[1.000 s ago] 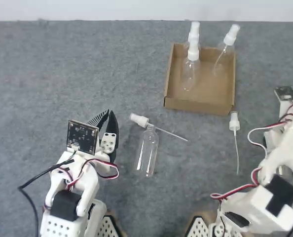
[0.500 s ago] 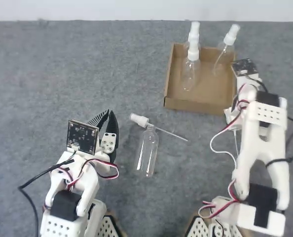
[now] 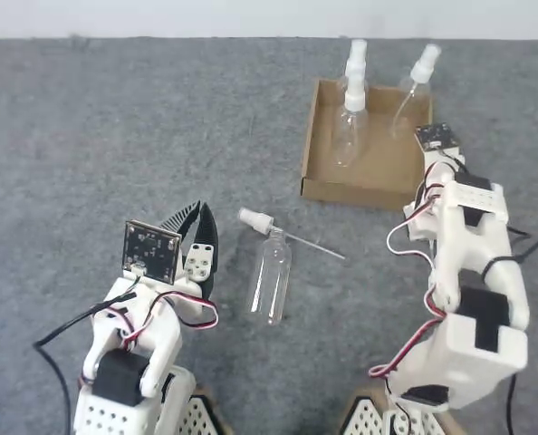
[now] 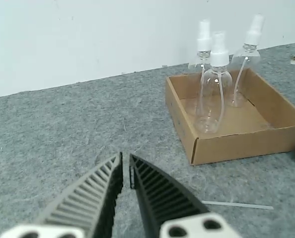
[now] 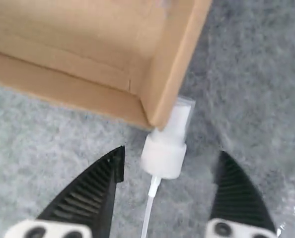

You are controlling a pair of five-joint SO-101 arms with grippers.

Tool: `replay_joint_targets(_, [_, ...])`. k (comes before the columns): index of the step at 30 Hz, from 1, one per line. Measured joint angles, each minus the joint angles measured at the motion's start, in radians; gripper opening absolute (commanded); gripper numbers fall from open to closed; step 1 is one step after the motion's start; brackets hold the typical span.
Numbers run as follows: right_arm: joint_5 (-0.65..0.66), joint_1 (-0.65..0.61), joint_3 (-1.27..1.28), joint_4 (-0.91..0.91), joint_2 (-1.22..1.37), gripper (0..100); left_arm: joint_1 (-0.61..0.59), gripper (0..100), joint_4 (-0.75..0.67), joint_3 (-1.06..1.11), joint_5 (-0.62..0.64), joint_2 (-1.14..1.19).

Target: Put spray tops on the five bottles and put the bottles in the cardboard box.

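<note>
My right claw (image 5: 172,153) is spread wide and grips nothing. Its 2 fingers stand on either side of a loose spray top (image 5: 164,150) without touching it. That spray top lies on the grey worktop (image 3: 115,118), its head pressed against the near corner of the cardboard box (image 5: 172,64), its thin tube running back between my fingers. From the high view, my right arm (image 3: 464,245) stretches forward along the box's near right corner and covers this spot.

My left claw (image 4: 126,161) hovers high over the worktop, well apart from the box, its 2 ribbed fingers drawn together with only a sliver of gap at the tips, holding nothing. In the high view it sits just beside the uncapped bottle (image 3: 271,276), which lies on its side with its neck pointing toward the box.

A second spray top (image 3: 255,219) lies at that bottle's neck, its tube (image 4: 237,205) stretching off across the worktop to the right.

Inside the cardboard box (image 4: 242,144) 3 capped bottles (image 4: 212,94) stand upright: 1 nearer the middle, 1 behind it by the far wall, 1 toward the far right corner.
</note>
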Motion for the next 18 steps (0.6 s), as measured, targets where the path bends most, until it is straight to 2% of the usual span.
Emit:
replay_joint_targets(6, [0.0,0.052,0.0,-0.009,0.015,3.8,0.0,1,0.0,0.0,0.0,0.0])
replay_joint_targets(12, [-0.002,0.137,-0.002,-0.009,0.015,3.4,0.0,1,0.0,0.0,0.0,0.0])
replay_joint_targets(18, [0.011,0.147,-0.002,0.083,-0.035,3.4,0.0,1,0.0,0.0,0.0,0.0])
